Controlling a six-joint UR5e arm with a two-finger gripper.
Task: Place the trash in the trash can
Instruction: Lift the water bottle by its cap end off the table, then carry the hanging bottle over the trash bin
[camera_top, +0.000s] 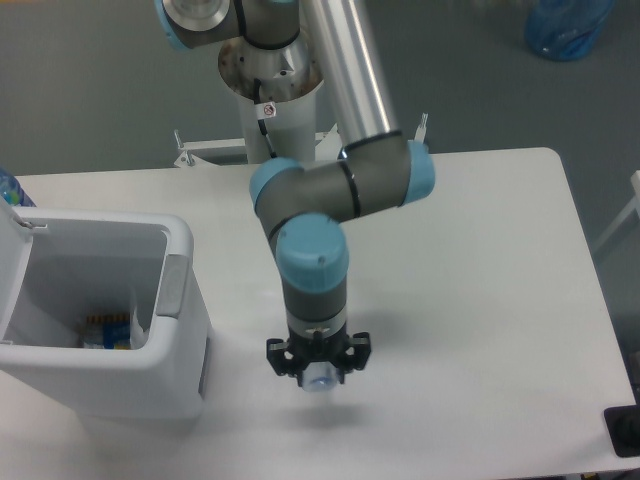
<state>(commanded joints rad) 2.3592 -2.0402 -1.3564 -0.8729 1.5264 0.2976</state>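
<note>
One white table (480, 300) carried everything, its surface running out to the front and right edges. Near the table's front left corner stood the trash can (120, 385), a white bin with a grey panel (173, 286) on the side facing the arm, its lid (12, 265) swung up at the left; something with a blue and yellow print (105, 332) lay at its bottom. Rising from the base beyond the table's far edge, the arm (335, 190) bent down over the middle of the front half. Its gripper (318, 375) pointed straight down, clenched on a small pale bluish item (318, 379), too hidden to identify, hanging just right of the bin.
</note>
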